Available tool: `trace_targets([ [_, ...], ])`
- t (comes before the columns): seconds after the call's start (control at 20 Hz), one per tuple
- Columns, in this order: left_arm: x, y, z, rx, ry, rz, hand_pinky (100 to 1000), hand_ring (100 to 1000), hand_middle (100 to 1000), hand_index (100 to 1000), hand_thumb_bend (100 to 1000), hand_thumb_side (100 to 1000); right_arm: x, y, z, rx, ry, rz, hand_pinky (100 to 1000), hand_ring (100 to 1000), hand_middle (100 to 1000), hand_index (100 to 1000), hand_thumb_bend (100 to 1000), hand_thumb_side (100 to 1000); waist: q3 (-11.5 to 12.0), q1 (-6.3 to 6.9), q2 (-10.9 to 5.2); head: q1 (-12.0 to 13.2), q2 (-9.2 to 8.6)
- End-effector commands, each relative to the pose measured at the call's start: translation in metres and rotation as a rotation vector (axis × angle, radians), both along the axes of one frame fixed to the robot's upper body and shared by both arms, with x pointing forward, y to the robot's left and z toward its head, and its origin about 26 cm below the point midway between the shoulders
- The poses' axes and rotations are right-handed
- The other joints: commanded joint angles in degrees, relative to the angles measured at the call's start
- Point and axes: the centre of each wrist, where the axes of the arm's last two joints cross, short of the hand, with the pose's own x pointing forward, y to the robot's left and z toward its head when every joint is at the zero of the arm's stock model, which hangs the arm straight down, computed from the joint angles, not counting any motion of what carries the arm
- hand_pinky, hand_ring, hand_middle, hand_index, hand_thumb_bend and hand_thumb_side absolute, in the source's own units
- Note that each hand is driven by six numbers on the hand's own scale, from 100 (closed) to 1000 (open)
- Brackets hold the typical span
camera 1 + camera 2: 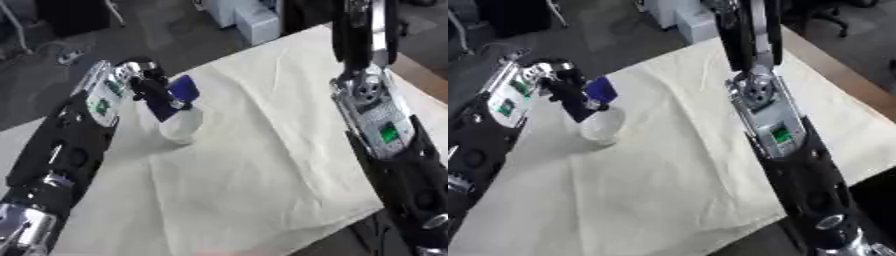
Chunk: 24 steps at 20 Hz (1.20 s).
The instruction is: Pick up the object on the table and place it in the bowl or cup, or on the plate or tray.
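Left eye – left robot hand (144,80): curled round the blue object (182,89), held just above the cup (181,126)
Right eye – right robot hand (741,30): raised well to the right of the cup; grip state cannot tell
Progress: pickup done – release into cup left

No text, label or number is legible on anything here.

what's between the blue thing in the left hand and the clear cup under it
Nothing visible. The left hand holds the blue object directly above the clear cup, whose mouth looks open. The white cloth around the cup is bare, and the right hand shows in both views.
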Motion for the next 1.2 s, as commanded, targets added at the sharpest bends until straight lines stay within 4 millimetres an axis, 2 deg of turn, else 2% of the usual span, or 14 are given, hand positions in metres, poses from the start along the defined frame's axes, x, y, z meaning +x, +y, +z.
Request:
trace_targets([
  [0.05,0.002,-0.001,0.007,-0.003,-0.008,-0.006,100,226,297,345,527,280,-0.001,0.003,0.009,0.001,-0.032,0.012,518,543,554,669,100,897,0.05,-0.39,-0.38,-0.72,-0.2],
  [1.2,0.004,0.015,-0.02,0.105,-0.004,0.081,100,239,298,332,540,279,-0.001,0.004,0.01,0.002,-0.037,0.016,518,543,553,669,100,897,-0.18,-0.41,-0.09,0.29,-0.2],
])
